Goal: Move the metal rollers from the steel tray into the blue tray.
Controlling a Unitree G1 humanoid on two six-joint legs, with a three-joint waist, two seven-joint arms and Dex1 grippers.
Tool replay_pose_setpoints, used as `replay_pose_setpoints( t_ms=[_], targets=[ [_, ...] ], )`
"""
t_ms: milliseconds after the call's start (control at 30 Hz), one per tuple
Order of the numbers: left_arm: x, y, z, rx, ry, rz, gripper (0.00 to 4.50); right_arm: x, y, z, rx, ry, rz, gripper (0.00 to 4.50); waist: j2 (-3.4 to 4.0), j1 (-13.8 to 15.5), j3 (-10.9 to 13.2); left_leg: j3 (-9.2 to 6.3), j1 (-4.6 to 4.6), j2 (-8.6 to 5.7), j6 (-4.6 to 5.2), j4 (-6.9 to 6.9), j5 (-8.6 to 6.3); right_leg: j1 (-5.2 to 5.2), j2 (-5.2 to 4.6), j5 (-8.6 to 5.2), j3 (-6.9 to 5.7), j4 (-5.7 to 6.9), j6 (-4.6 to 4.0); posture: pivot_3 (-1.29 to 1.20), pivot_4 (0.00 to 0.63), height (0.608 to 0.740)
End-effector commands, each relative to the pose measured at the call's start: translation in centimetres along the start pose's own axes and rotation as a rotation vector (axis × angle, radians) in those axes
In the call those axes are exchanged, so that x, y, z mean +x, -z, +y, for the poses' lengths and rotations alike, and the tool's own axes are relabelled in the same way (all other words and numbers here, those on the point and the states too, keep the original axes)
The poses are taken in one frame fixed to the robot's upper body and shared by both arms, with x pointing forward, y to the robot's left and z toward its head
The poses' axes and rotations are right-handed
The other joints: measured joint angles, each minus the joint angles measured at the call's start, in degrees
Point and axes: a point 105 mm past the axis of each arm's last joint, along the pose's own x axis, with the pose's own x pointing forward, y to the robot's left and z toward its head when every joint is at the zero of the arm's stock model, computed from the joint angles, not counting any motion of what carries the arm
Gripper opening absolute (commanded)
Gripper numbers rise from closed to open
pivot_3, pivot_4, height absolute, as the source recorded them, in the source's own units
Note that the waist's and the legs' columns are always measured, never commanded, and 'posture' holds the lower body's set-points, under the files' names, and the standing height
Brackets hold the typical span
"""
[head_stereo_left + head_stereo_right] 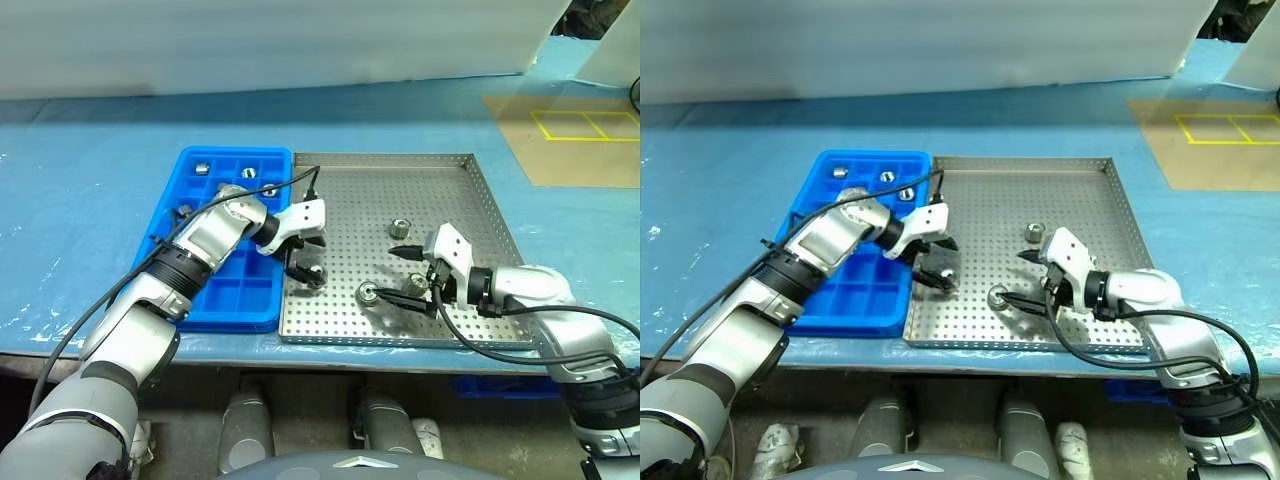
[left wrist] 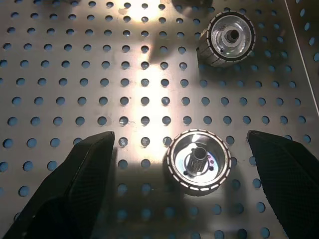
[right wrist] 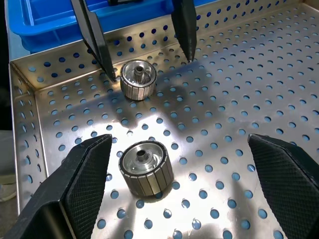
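While our left gripper is hanging wide open and empty over one metal roller near the steel tray's left edge, our right gripper is also standing wide open, gripping nothing, around a second roller. We are seeing another roller lying mid-tray, and a few rollers already sitting in the blue tray's far compartments.

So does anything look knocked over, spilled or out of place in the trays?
Nothing stands out. The metal rollers stand upright on the steel tray, several sit in compartments of the blue tray, and nothing has spilled.
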Motion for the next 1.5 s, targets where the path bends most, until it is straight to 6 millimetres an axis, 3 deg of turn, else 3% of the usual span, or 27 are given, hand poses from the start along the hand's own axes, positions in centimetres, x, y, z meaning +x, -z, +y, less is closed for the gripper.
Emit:
replay_pose_setpoints(
  t_ms=[33,267,367,567,600,700,833,1033,1167,1300,1500],
  targets=[
    [-0.1,-0.3,-0.1,0.074,0.037,0.054,4.49,-0.7,-1.2,0.2,-0.033,0.02,-0.036,4.5,0.0,-0.01,0.0,0.0,0.01,0.0,0.0,0.0,0.0,0.01,0.0,0.0,0.0,0.0,0.0,-0.3,0.15,0.74],
    [0.8,2.1,-0.6,0.113,0.077,0.197,4.49,-0.4,-1.5,0.2,-0.033,0.035,-0.052,4.5,0.02,-0.49,-0.01,0.04,0.55,0.0,-0.02,-0.11,-0.01,0.5,0.0,-0.01,0.02,-0.11,0.0,-0.32,0.15,0.74],
    [1.3,2.4,-1.1,0.14,0.107,0.222,3.9,-0.2,-1.7,0.2,-0.036,0.036,-0.062,4.5,0.1,-0.86,-0.06,0.04,0.96,-0.01,-0.03,-0.25,-0.01,0.94,0.0,-0.03,0.01,-0.33,0.03,-0.32,0.15,0.74],
    [2.2,1.9,-2.0,0.157,0.163,0.205,1.86,0.1,-2.0,-0.1,-0.047,0.045,-0.073,4.5,0.47,-1.15,-0.29,0.04,0.98,-0.14,0.05,-0.35,-0.06,1.12,-0.09,-0.02,0.0,-0.63,0.03,-0.31,0.15,0.74],
    [2.3,1.8,-1.9,0.156,0.153,0.2,1.71,0.2,-2.0,-0.1,-0.047,0.045,-0.074,4.5,0.5,-1.13,-0.31,0.04,0.96,-0.16,0.09,-0.37,-0.08,1.13,-0.11,-0.02,0.0,-0.69,0.02,-0.31,0.15,0.74],
    [2.5,1.5,-1.3,0.152,0.093,0.18,1.71,0.3,-2.1,-0.1,-0.048,0.043,-0.076,4.5,0.58,-1.02,-0.36,0.04,0.88,-0.23,0.22,-0.39,-0.16,1.13,-0.19,-0.03,-0.01,-0.81,0.02,-0.3,0.15,0.74],
    [2.0,-0.7,-0.5,0.074,-0.009,0.019,1.71,0.8,-2.2,-0.3,-0.053,0.03,-0.082,4.5,0.59,-0.98,-0.36,0.05,0.84,-0.26,0.26,-0.37,-0.18,1.13,-0.25,-0.03,-0.02,-0.83,0.02,-0.26,0.15,0.74],
    [-1.4,-3.3,3.6,-0.102,-0.429,-0.224,1.71,2.0,-2.5,-0.6,-0.07,-0.016,-0.102,4.5,0.5,-1.08,-0.31,0.02,0.51,-0.18,0.23,-0.33,-0.15,0.83,-0.19,-0.02,-0.14,-0.77,0.01,-0.17,0.15,0.74],
    [-6.1,-3.1,5.4,-0.262,-0.812,-0.404,1.71,3.3,-3.0,-0.9,-0.093,-0.069,-0.115,4.5,0.5,-1.07,-0.3,0.01,0.47,-0.15,0.28,-0.42,-0.14,0.76,-0.16,-0.03,-0.21,-0.82,0.01,-0.08,0.15,0.74],
    [-9.5,-1.6,5.0,-0.398,-1.083,-0.502,1.71,4.2,-3.3,-1.4,-0.118,-0.113,-0.12,4.5,0.46,-0.58,-0.28,-0.02,0.36,-0.15,0.46,-0.43,-0.08,0.73,-0.18,-0.04,-0.31,-0.87,0.0,0.0,0.15,0.74],
    [-13.3,1.7,1.5,-0.552,-1.439,-0.551,1.71,5.6,-3.7,-1.9,-0.149,-0.19,-0.123,4.5,0.2,1.36,-0.12,-0.09,0.13,-0.1,0.47,-0.32,-0.08,0.65,-0.21,-0.03,-0.42,-0.89,0.0,0.11,0.15,0.74]
  ],
)
